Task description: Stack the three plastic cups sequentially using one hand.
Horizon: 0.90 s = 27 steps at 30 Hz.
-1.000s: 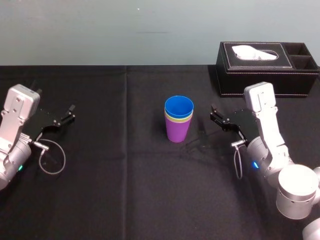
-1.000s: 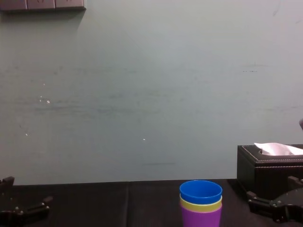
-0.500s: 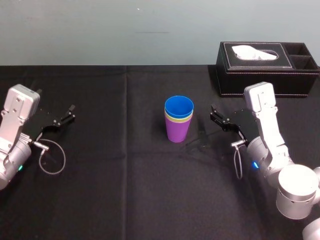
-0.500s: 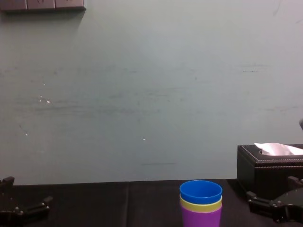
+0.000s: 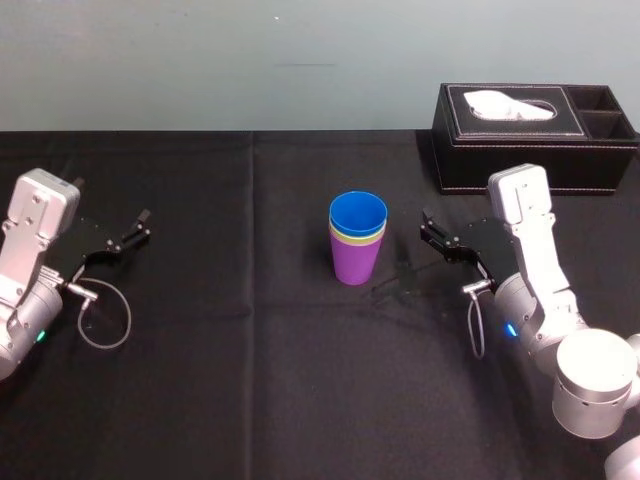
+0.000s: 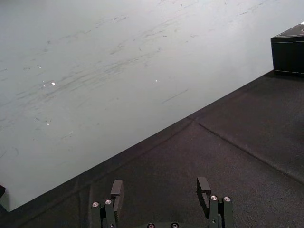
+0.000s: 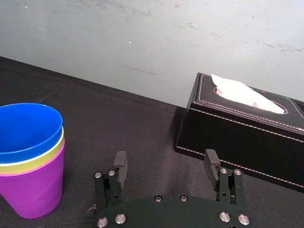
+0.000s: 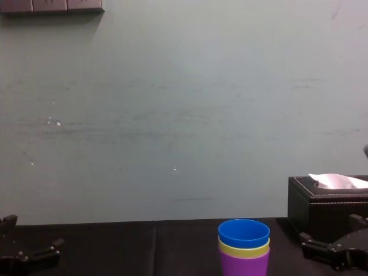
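Note:
The three plastic cups stand nested upright at the table's middle: the purple cup [image 5: 357, 264] outermost, the yellow-green cup [image 5: 357, 239] showing as a rim band inside it, and the blue cup [image 5: 358, 213] innermost on top. My right gripper [image 5: 430, 232] hovers a short way to their right, open, holding nothing and touching none of them. In the right wrist view the stack [image 7: 32, 185] sits beyond and beside the open right gripper [image 7: 166, 159]. My left gripper [image 5: 138, 228] rests far to the left, open and empty, as the left wrist view [image 6: 160, 185] confirms.
A black tissue box [image 5: 535, 135] with a white tissue sits at the back right, behind my right arm. A grey cable loop [image 5: 105, 320] lies by the left arm. A black cloth [image 5: 250, 380] covers the table, and a pale wall rises behind it.

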### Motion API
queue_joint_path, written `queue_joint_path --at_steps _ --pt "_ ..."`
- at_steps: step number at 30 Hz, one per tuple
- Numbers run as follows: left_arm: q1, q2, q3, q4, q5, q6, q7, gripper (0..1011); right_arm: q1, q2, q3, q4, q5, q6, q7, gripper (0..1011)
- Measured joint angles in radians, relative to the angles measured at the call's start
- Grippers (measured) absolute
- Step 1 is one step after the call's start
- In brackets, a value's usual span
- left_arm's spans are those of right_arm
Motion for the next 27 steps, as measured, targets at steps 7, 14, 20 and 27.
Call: queue_joint_path --at_steps 7,14,20,27 --pt "0.0 0.0 0.0 0.0 0.0 0.0 0.0 1011 0.0 0.0 0.0 0.0 0.0 0.0 0.0 1003" --pt "0.0 0.0 0.0 0.0 0.0 0.0 0.0 1011 0.0 0.0 0.0 0.0 0.0 0.0 0.0 1003" --pt "0.0 0.0 0.0 0.0 0.0 0.0 0.0 1011 0.0 0.0 0.0 0.0 0.0 0.0 0.0 1003" --pt "0.0 0.0 0.0 0.0 0.0 0.0 0.0 1011 0.0 0.0 0.0 0.0 0.0 0.0 0.0 1003"
